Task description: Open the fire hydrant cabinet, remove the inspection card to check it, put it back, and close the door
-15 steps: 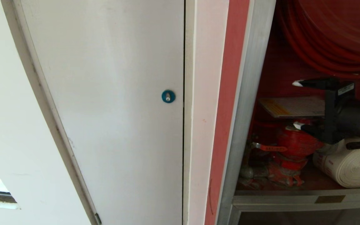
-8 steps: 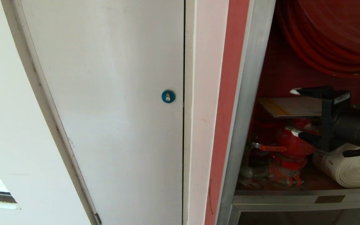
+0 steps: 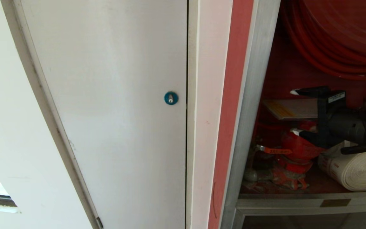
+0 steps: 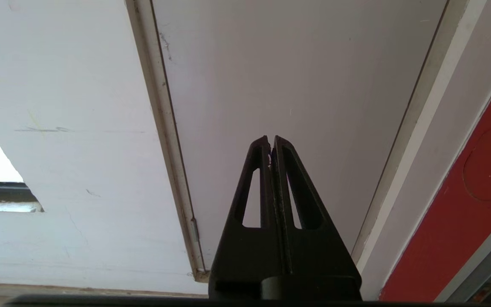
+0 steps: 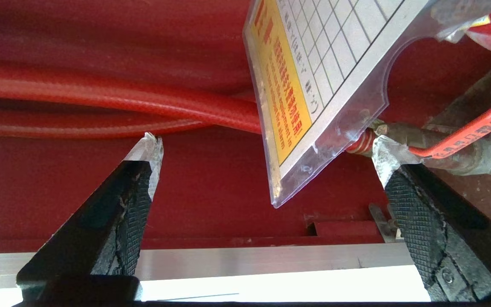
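The fire hydrant cabinet (image 3: 253, 105) stands open, its silver frame post and red edge strip (image 3: 233, 95) bounding the opening on the left and a silver sill (image 3: 310, 202) along the bottom. Left of it is one plain white panel door (image 3: 113, 95), shut, with one blue round lock (image 3: 171, 98).

Inside, one inspection card (image 3: 292, 108) lies roughly flat and level above the red valve (image 3: 299, 144), with one white rolled hose (image 3: 357, 170) to the right on the cabinet floor and red hose coils (image 3: 332, 41) above. There is free red back wall between the coils and the card.

The right tool (image 3: 294, 112) reaches in level from the right, one finger above the card's plane and one below, jaws released and spread wide. In the right wrist view the right tool (image 5: 267, 145) has the card's corner (image 5: 309, 106) hanging in the gap, touching neither of the two fingertips (image 5: 147, 149); one orange-red valve handle runs beside the far finger.

The left tool (image 4: 271, 143) is parked facing the white panel, its two fingers clenched together, grasping nothing.
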You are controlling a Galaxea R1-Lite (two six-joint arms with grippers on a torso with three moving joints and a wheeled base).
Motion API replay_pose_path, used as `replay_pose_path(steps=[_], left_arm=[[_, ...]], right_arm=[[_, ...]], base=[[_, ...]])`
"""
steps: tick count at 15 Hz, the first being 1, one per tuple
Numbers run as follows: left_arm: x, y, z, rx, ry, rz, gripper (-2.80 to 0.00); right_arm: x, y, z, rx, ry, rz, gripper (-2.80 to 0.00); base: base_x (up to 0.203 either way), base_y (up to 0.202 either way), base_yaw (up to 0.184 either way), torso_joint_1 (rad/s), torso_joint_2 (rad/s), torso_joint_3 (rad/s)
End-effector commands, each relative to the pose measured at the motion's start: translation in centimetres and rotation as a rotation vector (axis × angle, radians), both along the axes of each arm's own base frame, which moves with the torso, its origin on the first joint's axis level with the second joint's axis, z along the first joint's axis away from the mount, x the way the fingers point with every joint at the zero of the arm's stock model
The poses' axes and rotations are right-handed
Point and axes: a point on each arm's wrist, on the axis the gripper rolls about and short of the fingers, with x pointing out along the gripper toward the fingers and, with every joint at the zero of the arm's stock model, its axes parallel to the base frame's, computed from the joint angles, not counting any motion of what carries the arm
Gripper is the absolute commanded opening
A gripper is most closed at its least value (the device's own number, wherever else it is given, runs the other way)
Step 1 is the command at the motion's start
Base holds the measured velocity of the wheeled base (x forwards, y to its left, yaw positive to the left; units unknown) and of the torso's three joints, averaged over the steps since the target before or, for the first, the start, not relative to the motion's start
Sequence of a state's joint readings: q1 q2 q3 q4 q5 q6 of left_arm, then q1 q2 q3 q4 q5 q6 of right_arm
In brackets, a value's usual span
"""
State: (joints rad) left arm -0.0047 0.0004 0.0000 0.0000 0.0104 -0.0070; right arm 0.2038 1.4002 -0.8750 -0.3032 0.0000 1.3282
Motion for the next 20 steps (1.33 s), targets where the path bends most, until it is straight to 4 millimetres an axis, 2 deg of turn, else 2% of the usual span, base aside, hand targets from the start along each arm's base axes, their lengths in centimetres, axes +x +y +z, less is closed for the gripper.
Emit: replay_pose_path(steps=[1,12,13,20], left_arm=[[0.0,0.0,0.0,-0.001,0.001,0.0,-2.8],[0.0,0.0,0.0,-0.001,0.0,0.0,-2.8],[0.0,0.0,0.0,-0.001,0.0,0.0,-2.8],[0.0,0.0,0.0,-0.001,0.001,0.0,-2.8]], right_arm=[[0.4,0.1,-0.2,0.006,0.009,-0.003,0.0],[2.4,-0.1,-0.8,-0.027,0.034,-0.067,0.0],[2.4,-0.2,-0.7,-0.029,0.032,-0.073,-2.8],[2.1,-0.2,-0.5,-0.032,0.024,-0.07,-2.8]], base=[[0.0,0.0,0.0,0.0,0.0,0.0],[0.0,0.0,0.0,0.0,0.0,0.0],[0.0,0.0,0.0,0.0,0.0,0.0],[0.0,0.0,0.0,0.0,0.0,0.0]])
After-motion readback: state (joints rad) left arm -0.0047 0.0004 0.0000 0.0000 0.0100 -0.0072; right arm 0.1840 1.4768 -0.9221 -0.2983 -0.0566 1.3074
